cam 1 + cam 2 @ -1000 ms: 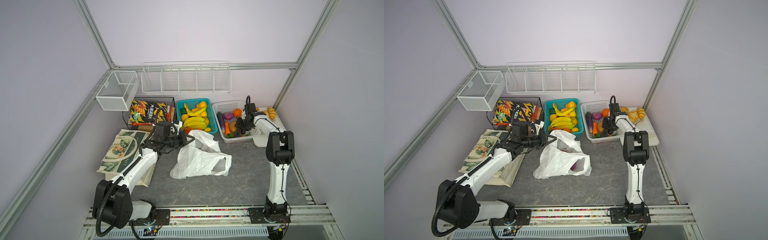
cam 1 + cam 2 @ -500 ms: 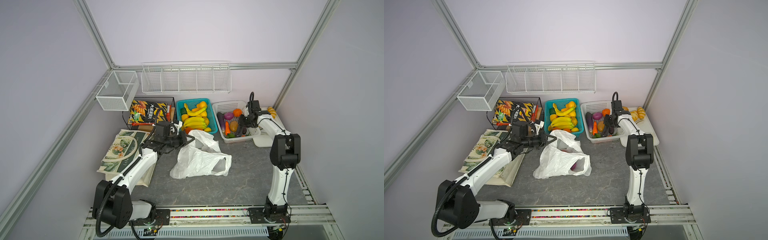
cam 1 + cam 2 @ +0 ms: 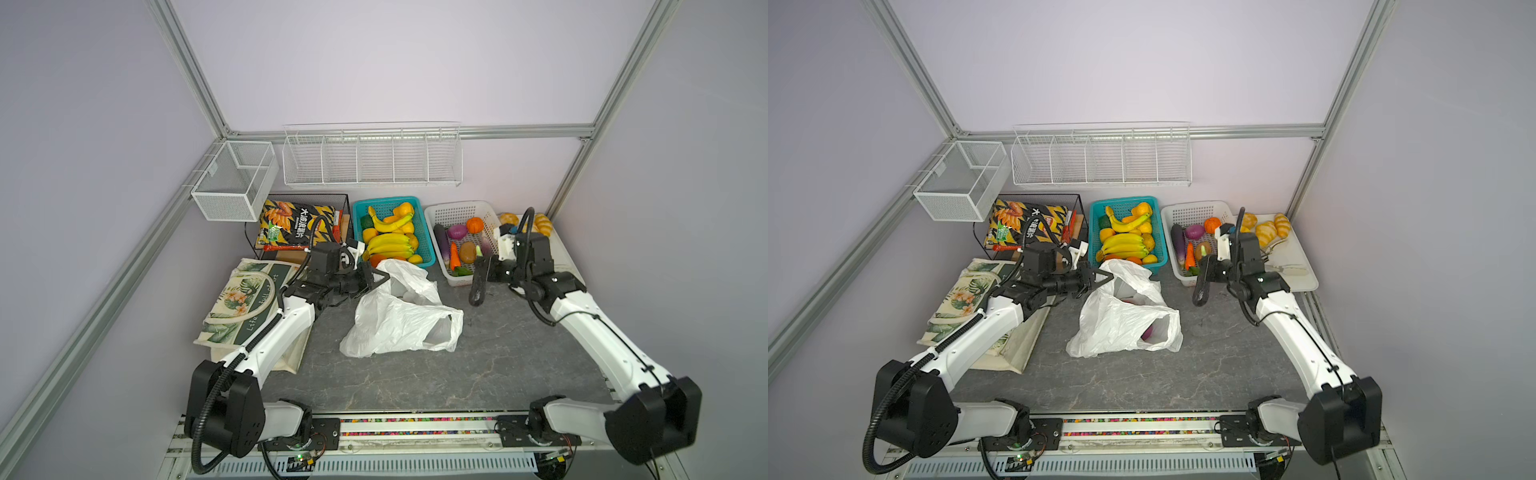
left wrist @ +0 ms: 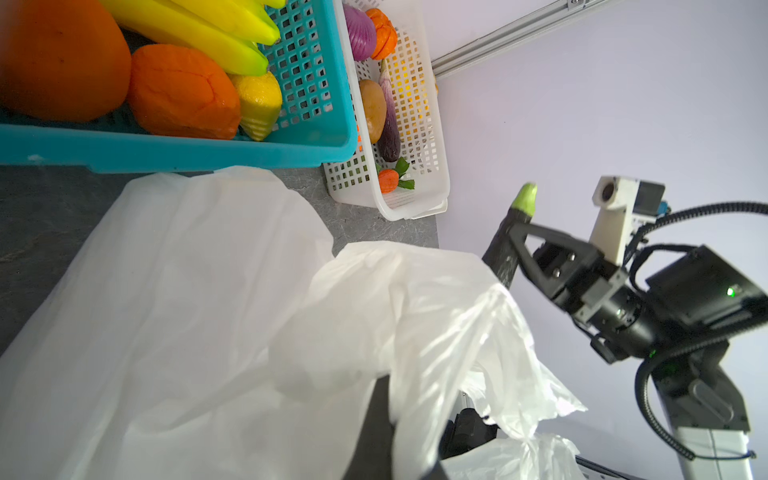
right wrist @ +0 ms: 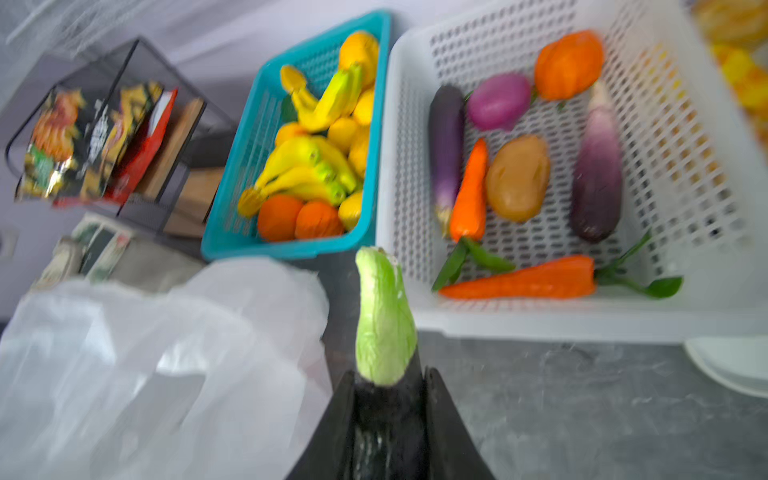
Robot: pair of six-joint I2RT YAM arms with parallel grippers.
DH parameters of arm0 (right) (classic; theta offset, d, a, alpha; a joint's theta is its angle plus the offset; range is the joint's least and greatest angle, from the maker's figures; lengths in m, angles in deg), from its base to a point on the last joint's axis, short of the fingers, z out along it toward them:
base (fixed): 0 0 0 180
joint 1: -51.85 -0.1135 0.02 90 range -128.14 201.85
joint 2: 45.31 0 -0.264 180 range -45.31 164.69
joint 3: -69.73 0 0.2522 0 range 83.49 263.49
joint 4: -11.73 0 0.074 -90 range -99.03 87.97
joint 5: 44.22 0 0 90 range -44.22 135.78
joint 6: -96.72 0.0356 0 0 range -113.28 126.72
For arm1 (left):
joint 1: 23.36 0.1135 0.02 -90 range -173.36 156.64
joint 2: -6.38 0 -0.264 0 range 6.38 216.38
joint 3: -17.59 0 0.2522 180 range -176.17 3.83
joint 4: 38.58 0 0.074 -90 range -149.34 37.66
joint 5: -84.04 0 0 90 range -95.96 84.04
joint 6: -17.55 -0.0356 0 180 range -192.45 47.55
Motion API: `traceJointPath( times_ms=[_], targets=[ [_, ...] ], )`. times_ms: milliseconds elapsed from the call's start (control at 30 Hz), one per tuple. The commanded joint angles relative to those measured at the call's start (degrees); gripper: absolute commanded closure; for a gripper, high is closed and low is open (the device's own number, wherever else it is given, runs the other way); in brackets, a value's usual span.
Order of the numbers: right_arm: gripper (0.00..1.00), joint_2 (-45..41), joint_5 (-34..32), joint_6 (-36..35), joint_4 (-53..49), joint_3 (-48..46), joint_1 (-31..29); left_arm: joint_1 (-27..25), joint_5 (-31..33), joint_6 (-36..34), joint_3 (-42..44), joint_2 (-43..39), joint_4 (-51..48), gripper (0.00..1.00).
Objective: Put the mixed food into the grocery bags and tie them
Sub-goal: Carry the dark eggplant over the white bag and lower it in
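Dark toy eggplant (image 5: 384,328) with pale green cap hangs pinched in my right claw (image 3: 484,269) beside the white slotted basket (image 3: 461,204); my left claw (image 3: 380,278) pinches the raised edge of the thin white plastic bag (image 3: 399,322).

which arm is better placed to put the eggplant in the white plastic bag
Right: the right hand grips the dark eggplant beside the plastic bag; the left hand is shut on the bag's handle.

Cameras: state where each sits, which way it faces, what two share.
Top views: high in front, looking down at the table; left arm and right arm show.
Left wrist: low over the plastic bag, facing the right gripper.
Right wrist: behind its own fingers clamping the eggplant, facing the white basket.
Shared: both wrist views show bag and basket.
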Motion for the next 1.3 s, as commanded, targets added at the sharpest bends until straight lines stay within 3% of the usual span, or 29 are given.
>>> traceJointPath(
  times_ms=[0, 167, 500, 700, 1033, 1267],
  targets=[
    [0.75, -6.13, 1.13, -5.83, 1.04, -8.07, -3.58, 0.17, -0.38, -0.11, 0.08, -0.4, 0.55, 1.0],
    [0.71, -10.68, 9.48, -9.52, 9.87, -17.56, -9.53, 0.03, -0.38, 0.38, 0.0, -0.29, 0.89, 1.0],
    [0.71, -8.11, 16.78, -15.48, 17.13, -17.64, -18.86, -0.88, -0.09, 0.79, 0.61, -0.32, 1.38, 1.0],
    [0.69, -0.91, 17.5, -19.01, 20.87, -13.03, -20.96, -1.25, -0.31, 1.07, 0.18, 1.06, 1.74, 1.0],
    [0.69, -16.63, 10.82, -18.96, 20.47, -25.7, -22.36, -1.25, -0.12, 1.67, -1.31, 2.09, 1.45, 1.0],
    [0.69, -15.76, 8.39, -21.45, 22.21, -27.75, -25.23, -1.54, -0.12, 1.72, -1.11, 2.51, 1.56, 1.0]
  ],
)
